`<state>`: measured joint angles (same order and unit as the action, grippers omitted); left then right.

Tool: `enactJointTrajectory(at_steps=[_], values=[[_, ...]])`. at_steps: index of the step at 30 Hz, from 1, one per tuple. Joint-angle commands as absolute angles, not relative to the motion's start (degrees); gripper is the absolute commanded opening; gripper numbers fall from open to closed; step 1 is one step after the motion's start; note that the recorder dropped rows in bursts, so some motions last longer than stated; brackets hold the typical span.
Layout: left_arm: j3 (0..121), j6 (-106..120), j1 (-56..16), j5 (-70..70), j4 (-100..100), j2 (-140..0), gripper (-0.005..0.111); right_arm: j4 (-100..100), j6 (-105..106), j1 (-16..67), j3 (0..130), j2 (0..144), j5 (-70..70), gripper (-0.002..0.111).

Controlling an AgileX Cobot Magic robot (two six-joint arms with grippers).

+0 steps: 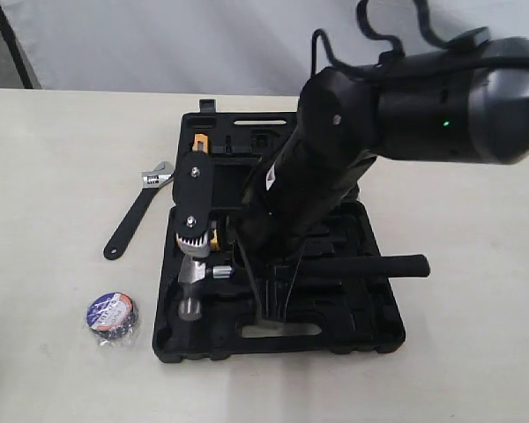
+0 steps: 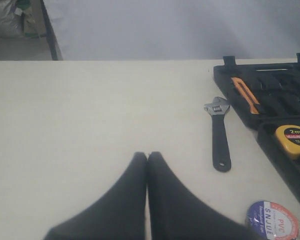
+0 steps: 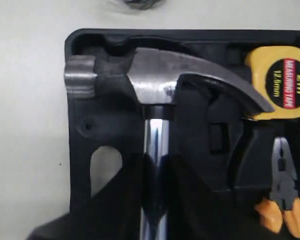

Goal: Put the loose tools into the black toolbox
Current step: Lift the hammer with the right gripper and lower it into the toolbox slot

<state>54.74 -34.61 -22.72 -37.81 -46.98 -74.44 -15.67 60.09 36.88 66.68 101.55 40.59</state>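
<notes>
The black toolbox (image 1: 370, 335) lies open on the table. My right gripper (image 3: 156, 162) is shut on the chrome shaft of the claw hammer (image 3: 155, 75), its fingers on either side just below the head. The hammer (image 1: 192, 286) is held in the air above the toolbox's near half, head at the left, black handle (image 1: 370, 266) pointing right. It is not resting in its recess. The black adjustable wrench (image 1: 139, 211) (image 2: 219, 132) lies on the table left of the toolbox. The wrapped tape roll (image 1: 111, 315) (image 2: 272, 220) sits nearer the front. My left gripper (image 2: 147, 155) is shut and empty over bare table.
A yellow tape measure (image 3: 282, 80) (image 2: 293, 137) and orange-handled pliers (image 3: 282, 200) (image 2: 245, 95) sit in the toolbox (image 2: 290, 165). The right arm (image 1: 406, 97) reaches in from the upper right, covering the box's middle. Bare table spreads to the left.
</notes>
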Motion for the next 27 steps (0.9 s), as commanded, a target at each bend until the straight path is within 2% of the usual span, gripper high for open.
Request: enactJointTrajectory(at_steps=[1,24,27], values=[[54.2,-35.2,-22.5,-36.8,-46.2,-74.0,0.001,-18.3,64.8,36.9,67.2,105.4,37.7,0.0],[54.2,-35.2,-22.5,-36.8,-46.2,-74.0,0.001,-24.2,70.5,36.9,67.2,110.2,33.3,0.0],[54.2,-35.2,-22.5,-36.8,-46.2,-74.0,0.001,-24.3,70.3,36.9,67.2,110.2,33.3,0.009]])
